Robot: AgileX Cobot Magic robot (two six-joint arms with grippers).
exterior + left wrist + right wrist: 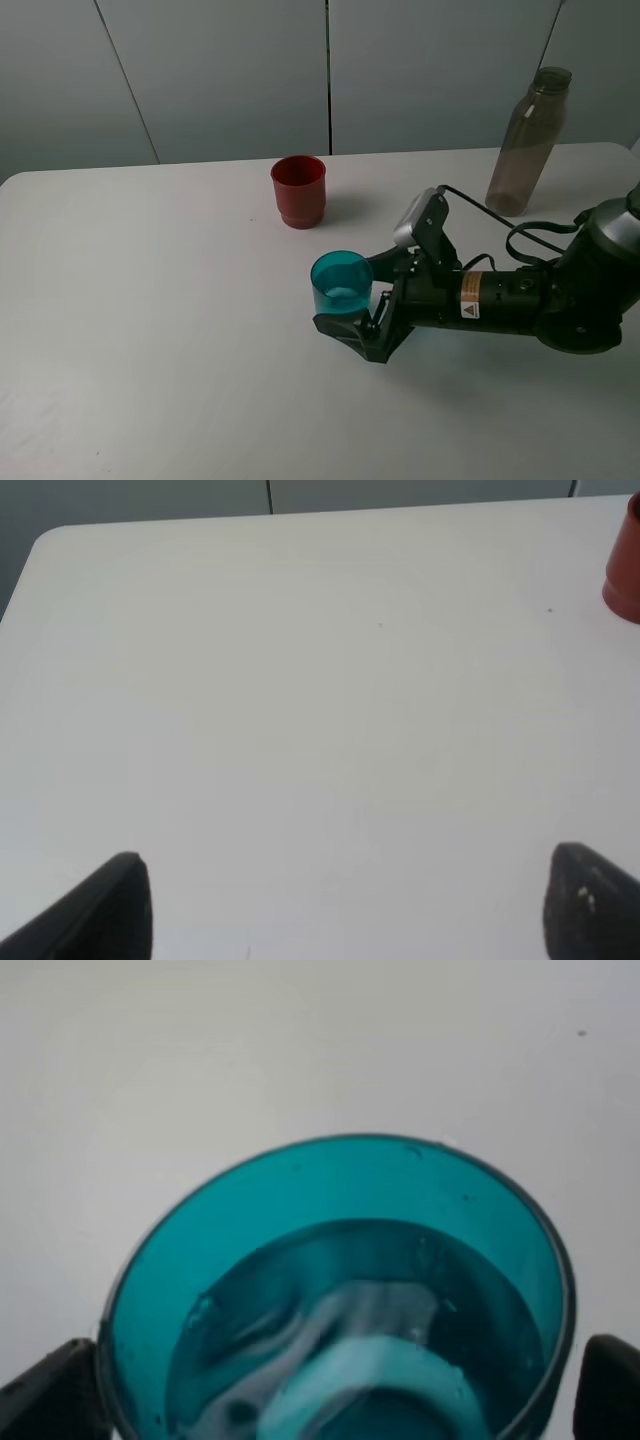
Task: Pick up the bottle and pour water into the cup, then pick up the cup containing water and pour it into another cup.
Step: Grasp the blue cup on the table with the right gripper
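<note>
1. Bottle (527, 140): upper right, upright on the table (150, 300); first pour judged done.
2. Teal cup (341, 283): centre, upright, holding water.
3. Right gripper (352, 294): jaws at full spread either side of the teal cup, nothing clamped.
4. Left gripper (348, 905): spread wide, empty.
5. Red cup (298, 191): above centre, upright, near.
6. Step: grasping the teal cup. Next: close gently, lift level, carry to the red cup.

The teal cup (340, 1290) fills the view, water inside, standing on the white desk (250, 1050) — between the dark tips of the claw (330, 1385), spread wide.
</note>
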